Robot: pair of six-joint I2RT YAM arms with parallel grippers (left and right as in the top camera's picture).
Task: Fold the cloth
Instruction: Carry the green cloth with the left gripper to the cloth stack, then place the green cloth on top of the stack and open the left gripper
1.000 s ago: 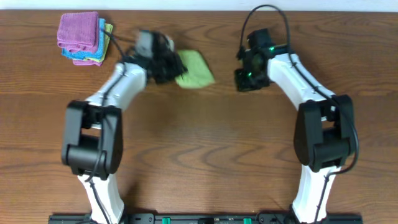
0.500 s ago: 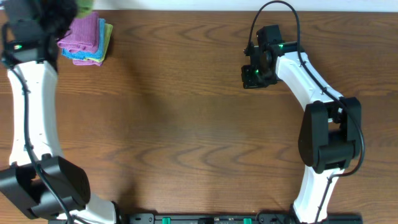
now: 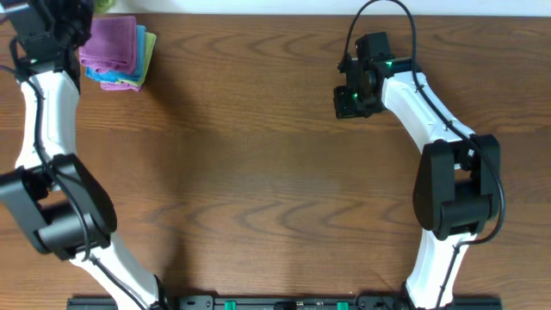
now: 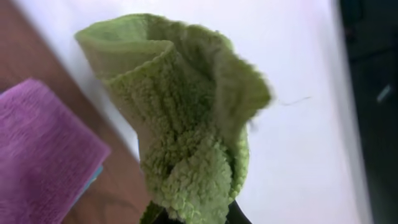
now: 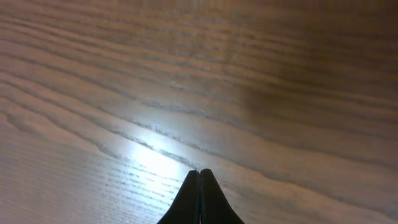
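My left gripper [image 3: 79, 10] is at the far back left corner, shut on a folded green cloth [image 4: 186, 124] that hangs bunched from its jaws [image 4: 193, 219]. A sliver of the green cloth [image 3: 105, 7] shows in the overhead view just behind the cloth stack. The stack [image 3: 116, 52] has a purple cloth on top with blue and green layers beneath; its purple top also shows in the left wrist view [image 4: 43, 143]. My right gripper [image 3: 349, 102] is shut and empty over bare wood at the back right, fingertips together [image 5: 199, 186].
The wooden table [image 3: 258, 172] fills the view. A white wall strip [image 3: 258, 7] runs along its back edge. Both arm bases stand at the front edge.
My left arm swung from the table's middle back to the far left corner, carrying the green cloth to just behind the stack. The right gripper shifted only slightly.
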